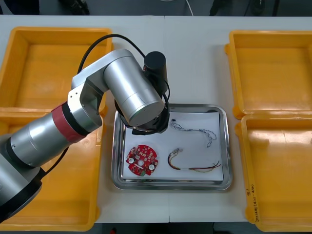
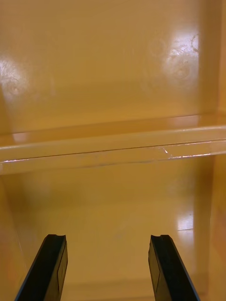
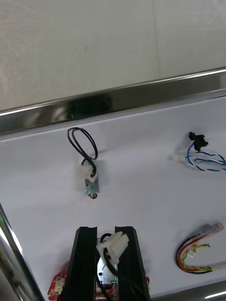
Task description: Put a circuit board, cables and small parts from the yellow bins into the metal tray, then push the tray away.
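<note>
On the light table (image 1: 195, 48), at centre, the metal tray (image 1: 227, 151) was found largely loaded. Reading the tray as a clock face in the front view, the round red circuit board (image 1: 142, 160) lay at 7 o'clock. The red and yellow cable (image 1: 195, 169) lay at 5 o'clock and the blue and white cable (image 3: 207, 160) at 2 o'clock, each apart from the others. One small metal part (image 3: 90, 181), trailing a looped black cable (image 3: 87, 160), lay on the white liner near the 10 o'clock corner. The left gripper (image 3: 106, 235) hovered over that corner, its fingers clamped on a second small metal part (image 3: 110, 249) of like kind, not yet released. Judged outstanding: release of that part, any further items, and the push away. The yellow bins (image 1: 48, 73) flanked the tray at 9 and 3 o'clock. The left arm (image 1: 131, 92) overhung the tray's 10 o'clock quarter and would likely need repositioning before a push. The table towards 12 o'clock looked unobstructed. The right gripper (image 2: 108, 237) was over a bin floor, fingers spread wide, holding nothing.
</note>
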`<move>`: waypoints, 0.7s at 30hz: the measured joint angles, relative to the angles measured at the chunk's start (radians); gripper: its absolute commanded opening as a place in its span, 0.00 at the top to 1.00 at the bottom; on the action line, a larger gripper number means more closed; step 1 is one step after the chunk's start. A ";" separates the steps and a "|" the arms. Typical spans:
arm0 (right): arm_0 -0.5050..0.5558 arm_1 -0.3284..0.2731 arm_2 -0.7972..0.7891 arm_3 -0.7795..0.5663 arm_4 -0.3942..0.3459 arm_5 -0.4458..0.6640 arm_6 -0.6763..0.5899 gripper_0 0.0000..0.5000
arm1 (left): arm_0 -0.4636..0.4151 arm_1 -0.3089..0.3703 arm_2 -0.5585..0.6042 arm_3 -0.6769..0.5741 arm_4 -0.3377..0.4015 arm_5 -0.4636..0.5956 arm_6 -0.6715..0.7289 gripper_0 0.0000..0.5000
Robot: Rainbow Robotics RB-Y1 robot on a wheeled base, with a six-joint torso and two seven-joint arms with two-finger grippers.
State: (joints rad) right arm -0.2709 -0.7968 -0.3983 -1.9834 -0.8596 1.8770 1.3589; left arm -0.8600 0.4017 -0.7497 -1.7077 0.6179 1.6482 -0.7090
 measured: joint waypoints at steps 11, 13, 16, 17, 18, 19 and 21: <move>0.000 0.000 0.000 0.000 -0.003 0.000 0.000 0.00 | 0.000 0.000 -0.016 0.056 -0.015 -0.033 0.005 1.00; 0.000 0.000 0.000 0.000 -0.003 0.000 0.000 0.00 | 0.000 0.000 -0.016 0.057 -0.017 -0.037 0.005 1.00; 0.000 0.000 0.000 0.000 -0.003 -0.002 0.000 0.00 | 0.000 0.000 -0.016 0.058 -0.019 -0.051 0.005 1.00; 0.000 0.000 0.000 0.000 -0.003 -0.004 0.000 0.00 | 0.000 0.000 -0.016 0.058 -0.019 -0.052 0.005 1.00; 0.000 0.000 0.000 0.000 -0.003 -0.006 0.000 0.00 | 0.000 0.000 -0.016 0.058 -0.019 -0.054 0.005 1.00; 0.000 0.000 0.000 0.000 -0.003 -0.006 0.000 0.00 | 0.000 0.000 -0.016 0.058 -0.020 -0.054 0.005 1.00; 0.000 0.000 0.000 0.000 -0.003 -0.006 0.000 0.00 | 0.000 0.000 -0.016 0.058 -0.020 -0.054 0.005 0.88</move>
State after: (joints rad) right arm -0.2709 -0.7968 -0.3983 -1.9834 -0.8628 1.8706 1.3592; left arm -0.8602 0.4017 -0.7658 -1.6492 0.5982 1.5939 -0.7041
